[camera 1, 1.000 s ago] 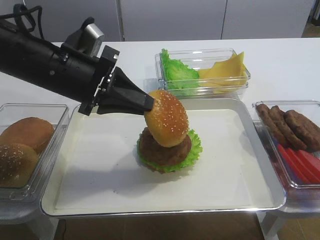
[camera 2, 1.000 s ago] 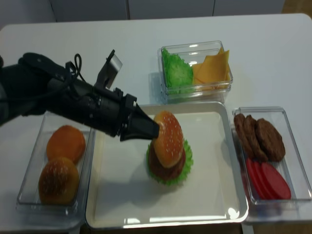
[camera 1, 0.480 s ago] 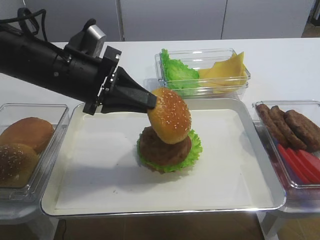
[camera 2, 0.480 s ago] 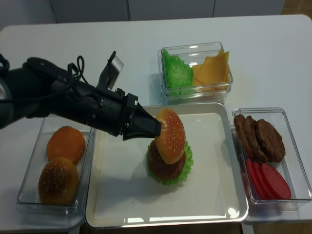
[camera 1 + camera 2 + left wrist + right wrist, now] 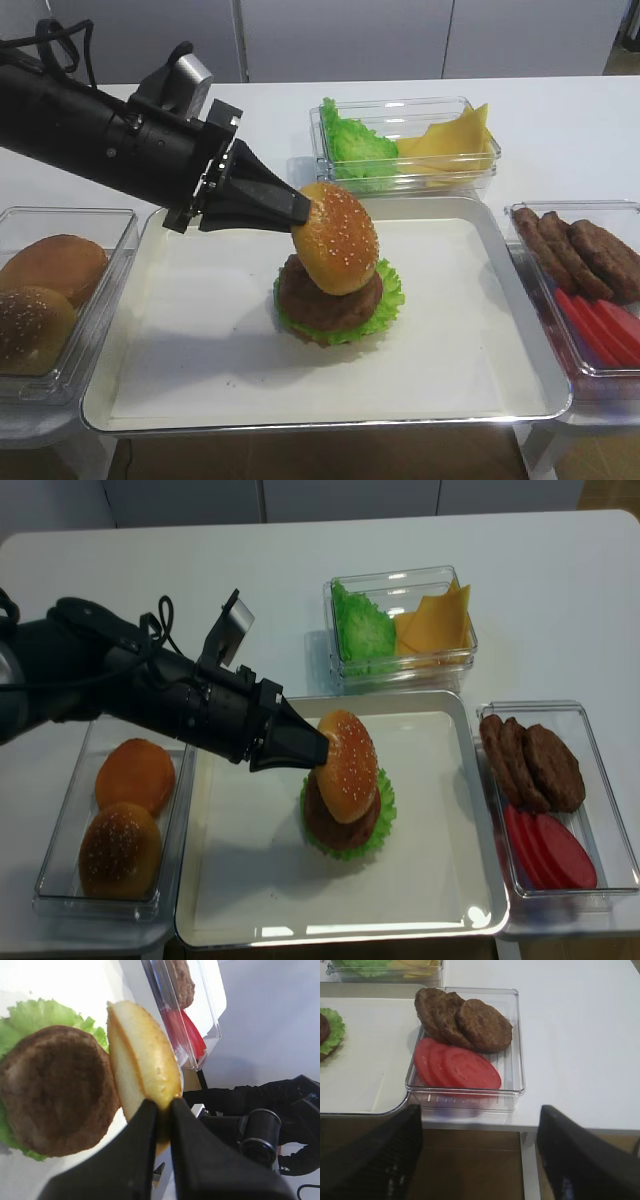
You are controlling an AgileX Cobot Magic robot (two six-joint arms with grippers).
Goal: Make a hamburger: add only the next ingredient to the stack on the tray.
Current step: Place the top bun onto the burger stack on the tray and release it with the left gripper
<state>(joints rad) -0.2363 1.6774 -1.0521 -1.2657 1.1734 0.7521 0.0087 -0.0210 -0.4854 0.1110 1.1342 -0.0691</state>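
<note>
My left gripper is shut on the rim of the sesame-seeded bun top. The bun top hangs steeply tilted, seeded dome facing away from the arm, directly over the stack of patty, lettuce and bun base on the tray. Its lower edge is at the patty's top; I cannot tell whether they touch. In the left wrist view the fingers pinch the bun top beside the patty. My right gripper stands open above the level of the table top.
A clear box of lettuce and cheese stands behind the tray. A clear box with two buns is on the left. On the right stands a box of patties and tomato slices.
The left arm shifted slightly. The bun top came down a little, still tilted over the patty. The grip is unchanged.
</note>
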